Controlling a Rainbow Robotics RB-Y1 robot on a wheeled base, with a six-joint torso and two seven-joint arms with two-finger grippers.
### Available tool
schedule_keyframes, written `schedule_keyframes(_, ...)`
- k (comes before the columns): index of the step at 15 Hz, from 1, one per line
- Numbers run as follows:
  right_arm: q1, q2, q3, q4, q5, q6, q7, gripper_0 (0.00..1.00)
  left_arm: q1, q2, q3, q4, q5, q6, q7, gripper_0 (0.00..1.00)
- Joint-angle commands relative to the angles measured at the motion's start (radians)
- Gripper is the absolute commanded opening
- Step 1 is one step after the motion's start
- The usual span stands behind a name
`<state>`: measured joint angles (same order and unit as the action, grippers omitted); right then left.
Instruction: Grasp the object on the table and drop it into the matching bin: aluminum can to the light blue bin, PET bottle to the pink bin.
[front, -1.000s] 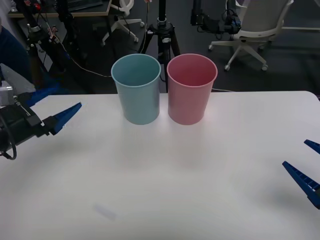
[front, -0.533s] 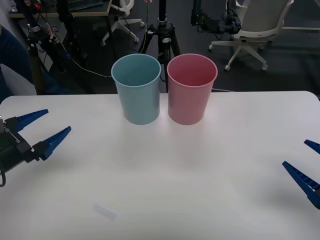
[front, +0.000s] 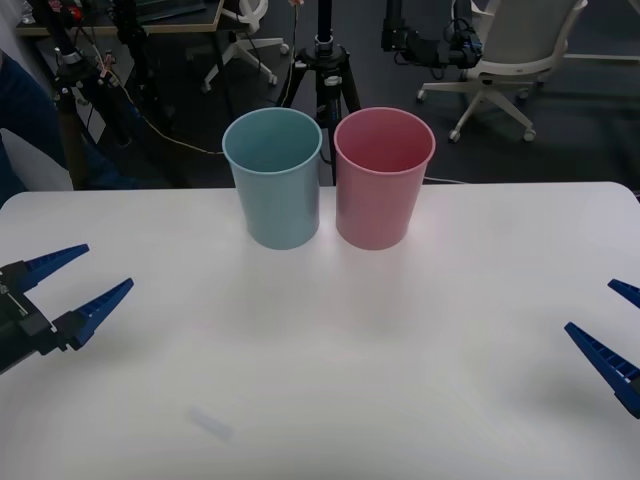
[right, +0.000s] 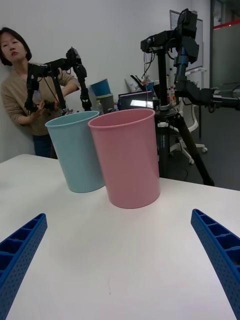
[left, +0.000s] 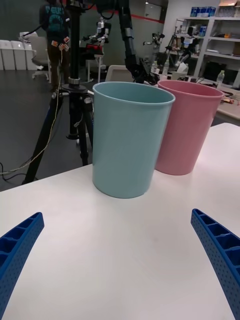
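Both grippers hung well above the white table (front: 330, 350) with their blue fingers spread wide and nothing between them: the left gripper (front: 78, 283) at the left edge, the right gripper (front: 615, 335) at the near right edge. No can and no bottle lay anywhere on the tabletop, so the direction from either gripper to the thing to be picked up, and the way its long axis lay, could not be read. Neither arm could be called the nearer one.

The light blue bin (front: 273, 178) and the pink bin (front: 383, 178) stood upright side by side at the far middle of the table, rims level and just beside each other, the blue one to the left. The left gripper sat somewhat closer to the blue bin, the right one farther from either. From the front, no contents could be made out in either bin. Most likely the drop was already done, or the table waited for a fresh object; the pictures did not settle which.
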<state>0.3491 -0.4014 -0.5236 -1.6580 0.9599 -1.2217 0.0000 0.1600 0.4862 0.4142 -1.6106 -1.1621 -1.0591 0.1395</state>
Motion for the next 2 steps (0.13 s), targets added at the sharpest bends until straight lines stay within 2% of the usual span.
schedule_keyframes(1, 0.0, 0.0, 0.0, 0.0, 0.0, 0.0, 0.0, 1.0, 0.003, 0.0, 0.008, 0.0, 0.005, -0.01, -0.008, 1.0)
schedule_keyframes(2, 0.0, 0.0, 0.0, 0.0, 0.0, 0.0, 0.0, 1.0, 0.003, 0.0, 0.009, 0.0, 0.005, -0.009, -0.008, 1.0)
